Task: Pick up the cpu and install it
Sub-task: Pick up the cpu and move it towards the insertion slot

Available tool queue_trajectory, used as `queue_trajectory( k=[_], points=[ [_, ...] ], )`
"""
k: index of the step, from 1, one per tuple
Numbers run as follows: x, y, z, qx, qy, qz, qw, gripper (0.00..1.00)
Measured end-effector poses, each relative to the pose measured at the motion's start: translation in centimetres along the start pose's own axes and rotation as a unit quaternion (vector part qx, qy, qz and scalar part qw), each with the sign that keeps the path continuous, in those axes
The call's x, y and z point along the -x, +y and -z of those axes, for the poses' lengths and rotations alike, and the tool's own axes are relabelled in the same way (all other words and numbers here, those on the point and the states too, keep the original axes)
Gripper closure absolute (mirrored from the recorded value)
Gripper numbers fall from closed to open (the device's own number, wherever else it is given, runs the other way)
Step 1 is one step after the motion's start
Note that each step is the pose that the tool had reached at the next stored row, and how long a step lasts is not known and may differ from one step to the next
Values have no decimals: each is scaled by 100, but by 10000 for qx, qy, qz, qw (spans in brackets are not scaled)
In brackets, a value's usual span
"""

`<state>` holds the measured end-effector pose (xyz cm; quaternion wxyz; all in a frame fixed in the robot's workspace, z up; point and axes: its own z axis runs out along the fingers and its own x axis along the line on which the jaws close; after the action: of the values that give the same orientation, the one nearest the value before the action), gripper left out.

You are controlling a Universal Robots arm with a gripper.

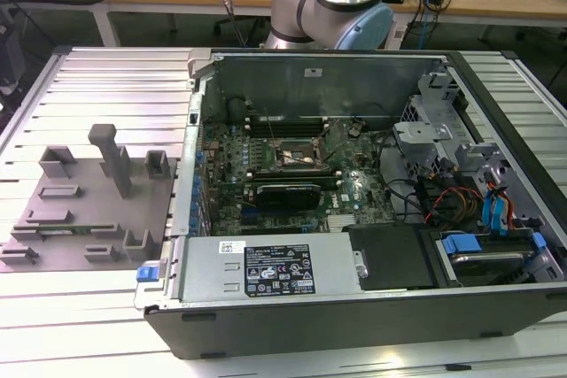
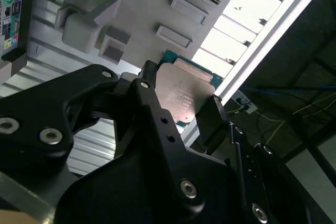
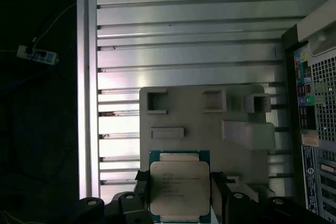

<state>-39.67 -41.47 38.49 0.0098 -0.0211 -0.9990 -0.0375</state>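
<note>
The fingers (image 3: 219, 188) pinch the cpu (image 3: 179, 190) by two opposite edges, a fitting hold for a light, stiff chip whose underside is likely fragile.

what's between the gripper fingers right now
The cpu sits between the fingers of the gripper, held at opposite edges, in both wrist views; the gray tray lies beyond it.

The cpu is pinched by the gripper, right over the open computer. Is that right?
Not quite. The cpu is pinched by the gripper, but it is over the gray tray, not the open computer, which stands beside the tray. The first wrist view shows this.
</note>
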Motion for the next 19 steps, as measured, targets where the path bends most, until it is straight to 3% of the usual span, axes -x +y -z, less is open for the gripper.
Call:
queue_trajectory(
  k=[6,19],
  points=[
    [4,13,171,0,0,-1,10000,45],
    [15,32,423,0,0,-2,10000,45]
  ],
)
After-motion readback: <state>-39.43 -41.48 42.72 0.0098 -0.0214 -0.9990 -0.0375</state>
